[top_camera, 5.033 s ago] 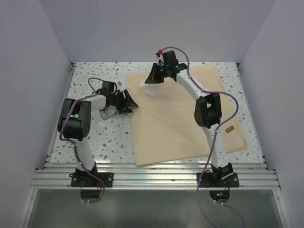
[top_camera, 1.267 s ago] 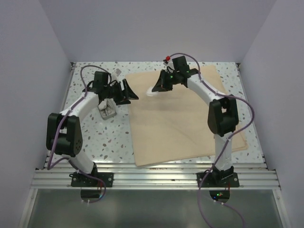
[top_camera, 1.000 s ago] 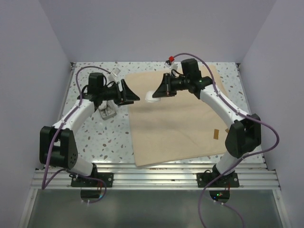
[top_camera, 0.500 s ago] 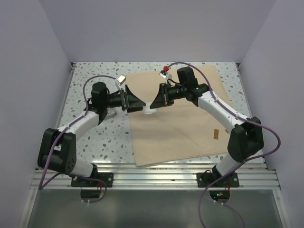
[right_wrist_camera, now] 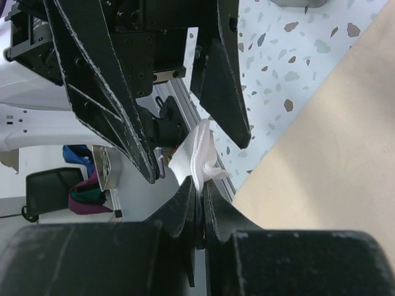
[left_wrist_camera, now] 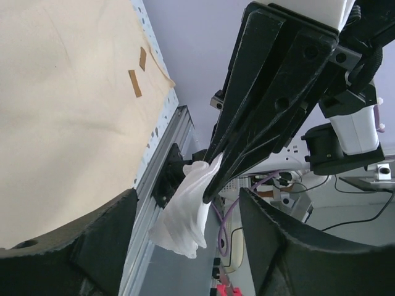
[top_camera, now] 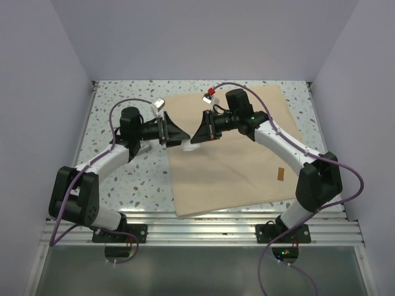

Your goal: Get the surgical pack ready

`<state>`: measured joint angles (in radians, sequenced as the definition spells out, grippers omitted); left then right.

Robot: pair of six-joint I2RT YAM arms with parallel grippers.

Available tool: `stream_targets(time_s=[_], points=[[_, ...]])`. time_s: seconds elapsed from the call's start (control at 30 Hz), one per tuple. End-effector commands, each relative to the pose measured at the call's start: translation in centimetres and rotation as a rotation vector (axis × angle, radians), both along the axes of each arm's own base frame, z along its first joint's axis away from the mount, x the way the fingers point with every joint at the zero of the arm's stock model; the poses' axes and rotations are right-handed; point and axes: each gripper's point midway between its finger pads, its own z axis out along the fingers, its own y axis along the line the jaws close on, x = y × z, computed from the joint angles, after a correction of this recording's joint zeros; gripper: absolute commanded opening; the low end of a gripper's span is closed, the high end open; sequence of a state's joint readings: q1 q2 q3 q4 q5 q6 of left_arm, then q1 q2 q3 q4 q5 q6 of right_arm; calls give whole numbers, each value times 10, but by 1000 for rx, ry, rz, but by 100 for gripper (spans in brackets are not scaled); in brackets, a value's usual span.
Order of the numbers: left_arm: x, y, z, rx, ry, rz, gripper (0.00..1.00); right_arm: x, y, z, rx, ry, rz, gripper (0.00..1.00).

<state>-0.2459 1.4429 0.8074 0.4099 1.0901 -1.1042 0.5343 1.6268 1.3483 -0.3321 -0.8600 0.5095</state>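
While the tan cloth [top_camera: 234, 176] lies spread flat over the middle and right of the speckled table [top_camera: 123, 179], we see open tabletop mainly to its left. A narrower strip runs along its right side. The cloth's near edge stops just short of the aluminium rail [top_camera: 203, 229], and its far right corner comes close to the back wall. Plain walls close the table on three sides.

Both arms reach inward and meet above the cloth's left edge, tips facing each other and raised off the table. Our left arm stretches from its base out over the bare table, forearm nearly level. The left gripper [top_camera: 181, 138] is spread wide, one finger on each side of the white gauze [top_camera: 189, 146] without touching it. Our right arm bends at the elbow over the cloth's right part and leans leftward. The right gripper [top_camera: 194, 141] is clenched on the gauze's top edge, so the square dangles crumpled between the left fingers [right_wrist_camera: 222, 80]. A small silver tin [top_camera: 142, 147] shows partly under the left forearm.
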Motion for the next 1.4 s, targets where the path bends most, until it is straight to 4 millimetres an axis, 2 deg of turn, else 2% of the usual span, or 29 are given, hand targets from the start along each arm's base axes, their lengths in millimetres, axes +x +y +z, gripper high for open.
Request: stream_targets(time_s=[0.0, 0.07, 0.1, 0.17, 0.23, 0.27, 0.3, 0.33, 0.37, 0.4, 0.43, 0.47, 0.57, 0.6, 0.67, 0.7, 0.77, 0.9, 1.0, 1.03, 1.07, 1.2, 1.37], points=[[-8, -3, 15, -14, -65, -40, 68, -5, 2, 22, 51, -53, 18, 0], [-9, -3, 15, -15, -68, -44, 59, -5, 3, 21, 50, -51, 17, 0], [-10, -3, 13, -15, -65, -44, 48, -4, 3, 20, 49, -49, 17, 0], [-11, -3, 14, -18, -65, -45, 40, -4, 3, 17, 35, -42, 11, 0], [-11, -3, 13, -22, -65, -51, 26, -2, 1, 13, 21, -32, -2, 0], [-11, -3, 13, -21, -65, -54, 11, 0, 1, 13, 8, -37, -17, 3], [-11, -3, 13, -16, -80, -54, 0, 4, -1, 10, -18, -33, -42, 24], [-9, -1, 5, 11, -41, -34, 0, 11, -7, -1, -95, -30, -90, 31], [-6, 2, -1, 38, -30, -15, 0, 14, -11, -6, -130, -28, -115, 35], [3, 8, -3, 67, -36, 14, 0, 19, -16, -10, -168, -30, -147, 43], [6, 16, -22, 145, -12, 47, 0, 23, -28, -21, -235, -9, -196, 48], [11, 23, -25, 175, -23, 68, 0, 33, -37, -28, -286, -19, -255, 49], [22, 57, -43, 256, -3, 146, 0, 43, -59, -43, -396, -8, -340, 51], [33, 77, -46, 286, -35, 194, 0, 44, -63, -46, -418, -8, -346, 52], [37, 99, -59, 373, 7, 250, 0, 42, -68, -49, -453, -15, -333, 53], [50, 121, -60, 418, -28, 293, 0, 41, -69, -52, -465, -11, -329, 54], [56, 138, -76, 492, 24, 337, 0, 40, -71, -55, -475, -6, -323, 54], [73, 166, -83, 493, 61, 429, 0, 38, -68, -59, -470, 15, -302, 54], [81, 173, -94, 465, 112, 436, 0, 37, -66, -61, -467, 18, -286, 54], [84, 169, -92, 419, 94, 417, 0, 36, -65, -64, -466, 28, -276, 54], [86, 167, -100, 393, 121, 404, 0, 36, -64, -65, -465, 30, -270, 54], [101, 167, -107, 336, 134, 407, 0, 35, -62, -69, -466, 41, -243, 54], [119, 182, -119, 327, 164, 432, 0, 39, -58, -72, -463, 52, -232, 54]])
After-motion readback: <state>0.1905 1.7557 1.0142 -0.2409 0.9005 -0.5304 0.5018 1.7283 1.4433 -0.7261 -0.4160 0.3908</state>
